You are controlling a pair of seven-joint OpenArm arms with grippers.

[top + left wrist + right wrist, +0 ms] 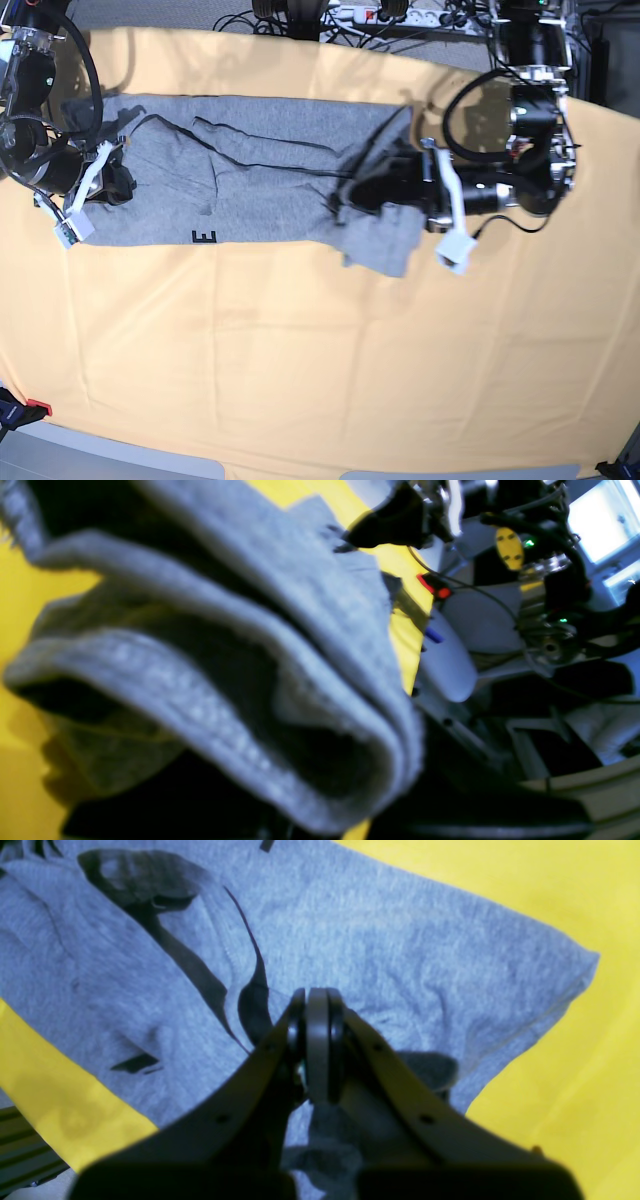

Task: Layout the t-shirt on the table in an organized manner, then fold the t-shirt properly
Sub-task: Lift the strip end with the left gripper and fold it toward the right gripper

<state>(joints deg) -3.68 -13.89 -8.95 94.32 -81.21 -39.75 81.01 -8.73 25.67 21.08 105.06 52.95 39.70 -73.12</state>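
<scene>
My t-shirt (250, 190) lies across the far half of the table (300, 340), stretched w/ its long side running left-right in the base view, grey fabric creased through the middle & a black block letter showing at its near edge. My left gripper (350, 195), on the base view's right, is pinching a bunch of the shirt's fabric at that end: the cloth there is gathered & lifted into a fold, w/ a flap hanging down toward the near side. From my left wrist cam I see thick rolled layers of grey cloth right up against the lens, hem stitching visible, yellow table behind; the fingertips themselves are buried in fabric there. My right gripper (317, 1040), on the base view's left, has its jaws pressed together, pads meeting flat; it sits high over the shirt's other end, w/ a bit of grey cloth bunched just under the fingers (395, 1075), but I can't tell if any fabric is really caught btwn the pads. Black lettering fragments & dark creases run across the cloth ahead of it. The two arms are well apart, one at each end of the shirt.
</scene>
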